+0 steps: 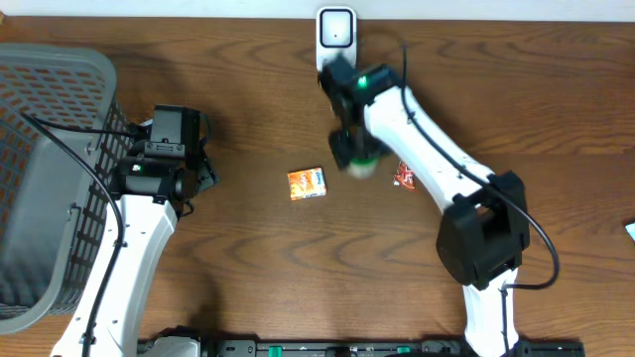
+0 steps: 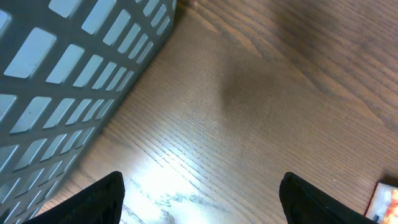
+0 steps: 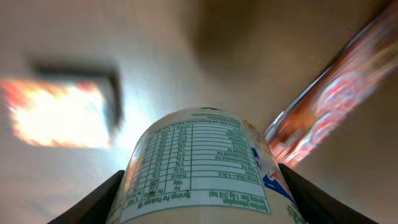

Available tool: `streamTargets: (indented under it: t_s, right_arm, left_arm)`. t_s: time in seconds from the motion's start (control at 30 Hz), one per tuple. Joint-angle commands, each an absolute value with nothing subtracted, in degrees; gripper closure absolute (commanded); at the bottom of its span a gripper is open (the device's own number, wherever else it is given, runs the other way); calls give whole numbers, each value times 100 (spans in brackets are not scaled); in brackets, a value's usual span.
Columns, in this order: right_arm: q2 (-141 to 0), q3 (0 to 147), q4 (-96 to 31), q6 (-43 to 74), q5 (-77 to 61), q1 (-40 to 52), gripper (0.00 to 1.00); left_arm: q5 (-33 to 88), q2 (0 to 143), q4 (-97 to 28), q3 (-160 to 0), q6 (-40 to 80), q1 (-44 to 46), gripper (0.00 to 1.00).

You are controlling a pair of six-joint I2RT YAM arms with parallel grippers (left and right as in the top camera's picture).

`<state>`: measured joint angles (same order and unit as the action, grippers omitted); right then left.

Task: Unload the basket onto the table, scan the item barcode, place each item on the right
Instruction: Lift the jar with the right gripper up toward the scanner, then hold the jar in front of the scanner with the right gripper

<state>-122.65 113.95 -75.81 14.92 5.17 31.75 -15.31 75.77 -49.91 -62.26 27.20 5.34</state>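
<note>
Wood bench (image 1: 248,278), heads up: your right gripper (image 3: 202,208) is clamped on the tub (image 3: 199,149), left gripper (image 2: 200,199) is apart, and tilting that tub off the scanner (image 1: 335,30) probably kills the read.

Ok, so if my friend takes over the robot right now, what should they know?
Left gripper: open, empty, beside the grey plastic lattice basket.
Right gripper: shut on the round white tub with a green-printed label.
White scanner stand sits at the far edge of the wooden table; flat orange packet and small red packet lie on it.
Done: tub gripped. Left: show its barcode to the scanner.
</note>
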Motion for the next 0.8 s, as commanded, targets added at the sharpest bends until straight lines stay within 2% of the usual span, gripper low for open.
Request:
streamTargets:
  t_s: [0.0, 0.23, 0.3, 0.4, 0.6, 0.77]
  right_arm:
    - [-12151, 12346, -7516, 1579, 1361, 3155, 44]
    - [-12154, 12927, -5972, 1559, 2534, 3135, 43]
    - [-12162, 12816, -5131, 1559, 2716, 3089, 48]
    - [-12189, 12665, -4178, 1557, 2808, 3044, 50]
    - [-12248, 11644, -1863, 1542, 2803, 2869, 58]
    - [-12451, 10825, 19, 1153, 2797, 2733, 59]
  left_arm:
    - [-1544, 7594, -5009, -6219, 2775, 521, 20]
    - [-1544, 7594, -5009, -6219, 2775, 521, 20]
    - [-1544, 7594, -5009, -6219, 2775, 521, 20]
    - [-1544, 7594, -5009, -6219, 2775, 521, 20]
    - [-1544, 7594, -5009, -6219, 2775, 521, 20]
    - [-1544, 7594, -5009, -6219, 2775, 521, 20]
